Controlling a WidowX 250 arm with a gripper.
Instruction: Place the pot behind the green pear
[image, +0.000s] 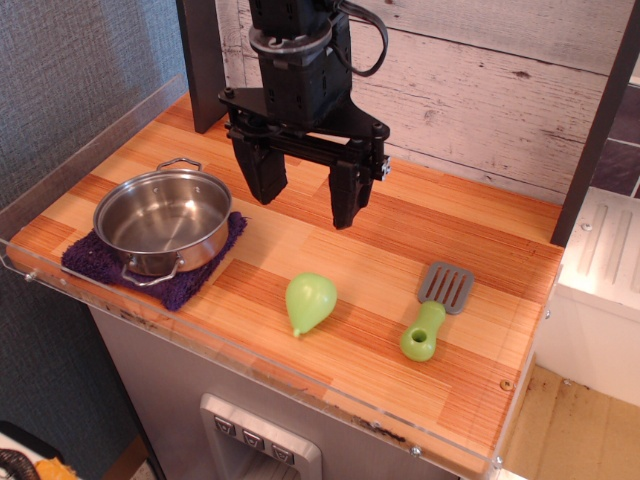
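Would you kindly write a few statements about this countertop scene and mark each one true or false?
1. The pot sits on a purple cloth. True.
2. The tool is closed around the pot's handle. False: it hangs open above the wooden counter, right of the pot, holding nothing.
3. The green pear lies between the pot and the spatula. True.
4. The pot holds the pear. False: the pot is empty and the pear lies on the counter.
5. The spatula has a green handle and a grey slotted blade. True.
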